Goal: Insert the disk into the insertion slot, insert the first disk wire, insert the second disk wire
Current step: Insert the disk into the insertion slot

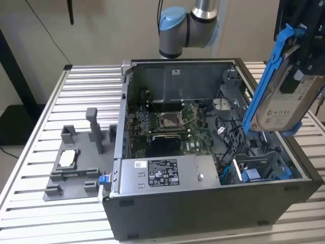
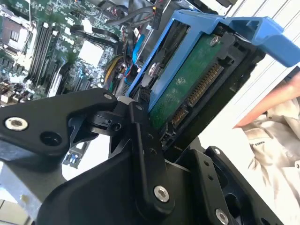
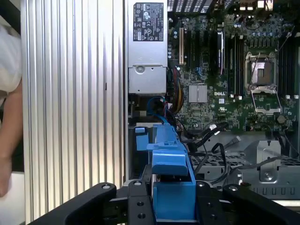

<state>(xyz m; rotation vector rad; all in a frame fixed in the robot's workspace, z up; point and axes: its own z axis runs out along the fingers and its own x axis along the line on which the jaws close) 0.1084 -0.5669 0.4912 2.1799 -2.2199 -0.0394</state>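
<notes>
My gripper (image 1: pixel 308 51) is shut on the disk (image 1: pixel 284 101), a silver drive with a white label in a bright blue carrier. It hangs tilted above the case's right end in the exterior view. The second wrist view shows the disk's green circuit board (image 2: pixel 187 89) and connector between the black fingers (image 2: pixel 145 136). In the first wrist view the blue carrier (image 3: pixel 171 173) sits between the gripper's (image 3: pixel 171 199) fingers. The insertion slot (image 1: pixel 256 170), a dark cage bay with blue tabs, lies below the disk. Loose black cables (image 3: pixel 211 136) lie beside the cage; I cannot tell which are the disk wires.
The open computer case (image 1: pixel 203 208) stands on a slatted metal table (image 1: pixel 30 203). Inside are the motherboard (image 1: pixel 167 122) and the silver power supply (image 1: pixel 162 173). A grey fixture plate (image 1: pixel 71 175) lies at the exterior view's left. A person's arm (image 3: pixel 8 126) is beside the table.
</notes>
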